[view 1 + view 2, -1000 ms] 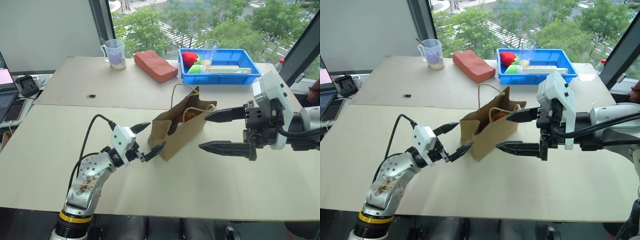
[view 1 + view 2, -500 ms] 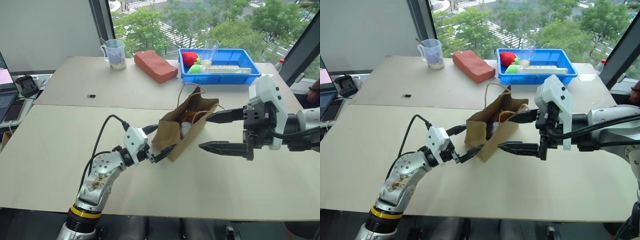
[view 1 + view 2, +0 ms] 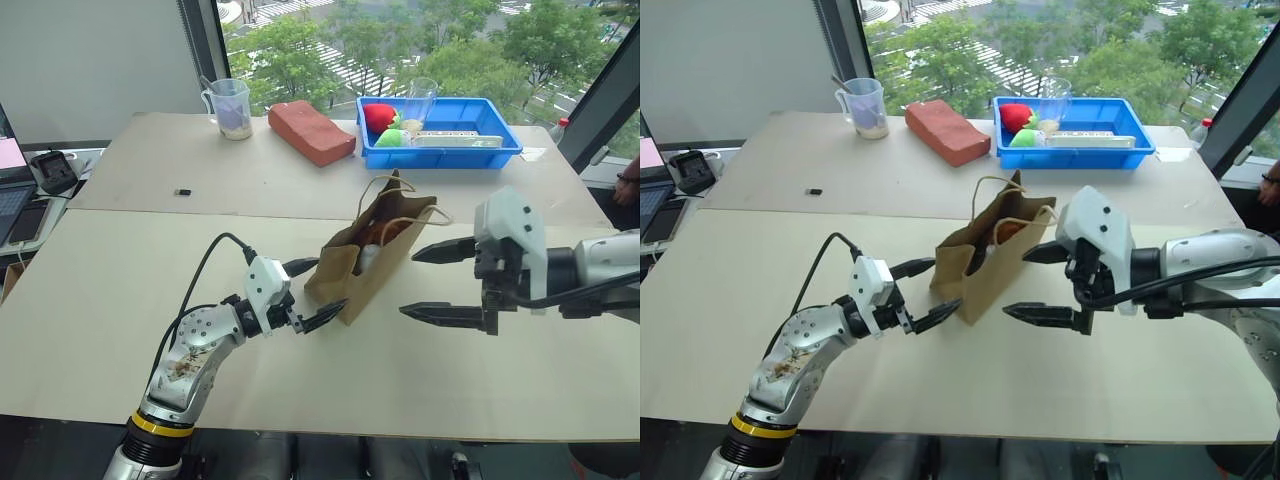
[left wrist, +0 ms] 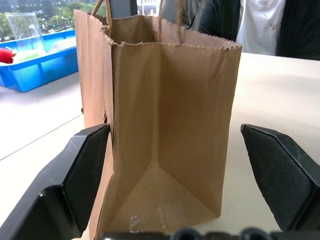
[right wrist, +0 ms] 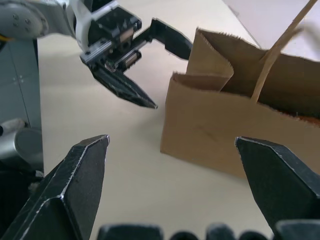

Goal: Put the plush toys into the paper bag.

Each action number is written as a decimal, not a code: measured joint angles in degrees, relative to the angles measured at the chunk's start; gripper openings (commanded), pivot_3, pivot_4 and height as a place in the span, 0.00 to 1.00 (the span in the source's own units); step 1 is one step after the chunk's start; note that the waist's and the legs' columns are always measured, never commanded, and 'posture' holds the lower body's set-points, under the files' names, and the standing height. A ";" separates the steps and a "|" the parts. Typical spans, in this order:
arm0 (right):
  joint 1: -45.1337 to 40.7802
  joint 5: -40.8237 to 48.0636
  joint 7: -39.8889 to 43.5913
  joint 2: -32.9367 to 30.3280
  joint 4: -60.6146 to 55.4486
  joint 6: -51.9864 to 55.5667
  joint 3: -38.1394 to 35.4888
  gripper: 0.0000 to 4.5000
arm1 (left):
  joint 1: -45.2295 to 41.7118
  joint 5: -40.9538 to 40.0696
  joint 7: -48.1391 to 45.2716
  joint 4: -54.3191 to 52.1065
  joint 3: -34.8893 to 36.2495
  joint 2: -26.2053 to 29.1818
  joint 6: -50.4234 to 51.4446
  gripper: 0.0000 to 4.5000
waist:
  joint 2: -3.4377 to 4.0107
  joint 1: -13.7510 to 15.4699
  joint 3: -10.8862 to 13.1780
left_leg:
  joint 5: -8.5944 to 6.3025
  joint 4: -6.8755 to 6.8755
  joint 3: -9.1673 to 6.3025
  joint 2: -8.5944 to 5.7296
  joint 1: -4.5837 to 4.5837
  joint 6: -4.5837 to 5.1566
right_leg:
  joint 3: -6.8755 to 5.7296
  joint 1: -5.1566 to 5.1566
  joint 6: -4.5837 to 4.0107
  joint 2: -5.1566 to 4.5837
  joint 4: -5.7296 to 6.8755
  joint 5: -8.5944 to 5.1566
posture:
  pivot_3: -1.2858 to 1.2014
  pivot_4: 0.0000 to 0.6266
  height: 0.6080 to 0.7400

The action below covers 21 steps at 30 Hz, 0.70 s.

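Fingers of my left gripper [image 3: 310, 292] spread wide, straddling the paper bag [image 3: 368, 262] at its base; right gripper [image 3: 435, 282] gapes beside it, empty. Bag stands on the worktop [image 3: 120, 290], plush toys [image 3: 380, 240] inside. Thin paper, light, crumples easily; hold the folded side edge.

We see a plain brown paper bag [image 3: 372, 258] with thin looped string handles standing up on the pale table, its top open and its sides a bit creased. Inside it sit two soft plush toys, a fuzzy orange-brown one [image 3: 388, 231] near the top and a white one [image 3: 366, 257] lower down beside it.
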 measured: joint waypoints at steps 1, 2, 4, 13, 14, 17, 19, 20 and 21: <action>0.44 -0.79 -0.31 0.46 0.00 -0.29 0.72 0.73 | 0.00 0.00 0.01 0.00 -0.01 -0.02 0.00 1.00 | 0.00 -0.01 0.00 | 0.00 0.00 0.00 0.00 0.00 0.00 | 0.00 0.00 0.00 0.00 0.00 0.00 | 0.52 0.24 1.00; 1.05 -1.83 -0.75 1.21 -0.02 -0.62 1.19 0.65 | 0.01 0.00 0.00 0.00 -0.01 -0.07 0.00 1.00 | 0.00 -0.01 0.00 | 0.00 0.00 0.00 0.00 0.00 0.00 | 0.01 0.00 0.00 0.00 0.00 0.00 | 0.52 0.24 1.00; 2.60 -4.15 -2.64 3.69 -0.17 -1.77 3.22 0.50 | 0.03 0.00 0.01 0.00 -0.01 -0.08 0.00 1.00 | 0.00 -0.01 0.00 | 0.00 0.00 0.00 0.00 0.00 0.00 | 0.01 0.00 0.00 0.00 0.00 0.00 | 0.52 0.24 1.00; 1.08 -16.30 -9.08 17.23 5.39 -6.49 14.71 0.01 | -0.20 0.31 0.32 0.05 -0.52 -0.43 -0.01 1.00 | 0.00 -0.07 0.00 | 0.01 0.03 0.00 -0.04 0.03 -0.01 | 0.03 -0.02 0.00 0.01 0.06 0.00 | 0.52 0.24 1.00; 0.11 -16.69 -9.19 18.37 6.01 -6.52 15.20 0.01 | -0.22 0.41 0.38 0.06 -0.60 -0.46 -0.02 1.00 | 0.00 -0.07 0.00 | 0.01 0.03 -0.01 -0.03 0.03 -0.01 | 0.01 -0.02 0.00 0.02 0.06 0.00 | 0.52 0.24 1.00; -2.20 -16.93 -9.13 20.80 6.27 -6.49 15.66 0.01 | -0.34 1.45 0.88 0.14 -1.22 -0.55 -0.06 1.00 | 0.00 -0.02 0.00 | 0.00 0.02 -0.04 -0.03 0.01 -0.01 | -0.02 -0.02 0.00 0.02 0.05 0.00 | 0.52 0.24 1.00; -3.01 -16.40 -8.95 22.04 6.15 -6.17 15.62 0.01 | -0.37 1.88 1.55 0.46 -1.32 -1.09 -0.13 1.00 | 0.00 -0.02 0.00 | 0.00 0.02 -0.04 -0.04 0.01 -0.01 | -0.02 -0.01 0.00 0.01 0.05 0.00 | 0.52 0.24 1.00; -3.09 -15.82 -8.88 22.55 5.93 -5.87 15.61 0.01 | -0.44 2.30 1.95 0.71 -1.40 -1.35 -0.14 1.00 | 0.00 -0.01 0.00 | 0.00 0.02 -0.05 -0.04 0.01 -0.01 | -0.02 -0.02 0.00 0.01 0.04 0.00 | 0.52 0.24 1.00; -3.09 -15.54 -8.78 22.84 5.65 -5.40 15.61 0.01 | -0.48 2.57 2.30 0.86 -1.41 -1.52 -0.15 1.00 | 0.00 -0.02 0.00 | 0.00 0.02 -0.05 -0.04 0.01 -0.01 | -0.02 -0.02 0.00 0.01 0.05 0.00 | 0.52 0.24 1.00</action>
